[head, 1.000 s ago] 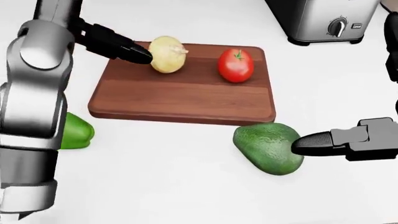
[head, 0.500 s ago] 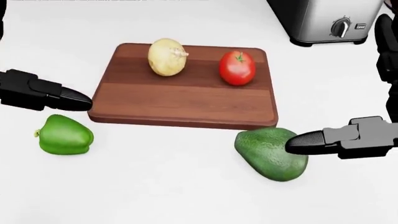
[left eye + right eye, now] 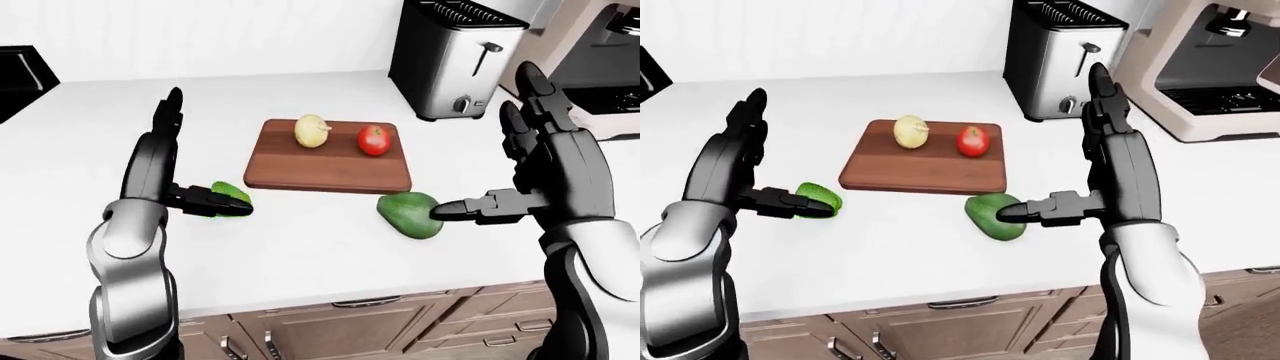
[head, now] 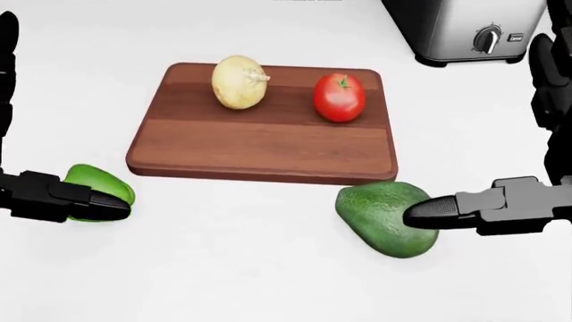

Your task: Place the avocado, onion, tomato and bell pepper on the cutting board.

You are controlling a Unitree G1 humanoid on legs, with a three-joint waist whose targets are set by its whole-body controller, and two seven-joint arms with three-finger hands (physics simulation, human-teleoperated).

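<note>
Board: cutting board (image 4: 259, 144) sits at upper centre of the head view with the onion (image 4: 239, 82) and tomato (image 4: 338, 97) already on its top edge — I count half the job done.
Pepper: bell pepper (image 4: 94, 184) lies on the counter (image 4: 223, 268) at lower left, just off the board's corner.
Left hand: my left hand (image 3: 175, 176) is spread wide, thumb across the pepper, the other fingers pointing up; nothing gripped. I judge it placed to close on the pepper.
Avocado: avocado (image 4: 384, 218) rests just below the board's lower right corner.
Right hand: my right hand (image 3: 1095, 176) is also splayed, thumb tip touching the avocado's right side, not clamped.
Views: eye views show the raised fingers, toaster (image 3: 455, 56) and coffee machine (image 3: 1210, 67) — the head view crops to thumbs.
</note>
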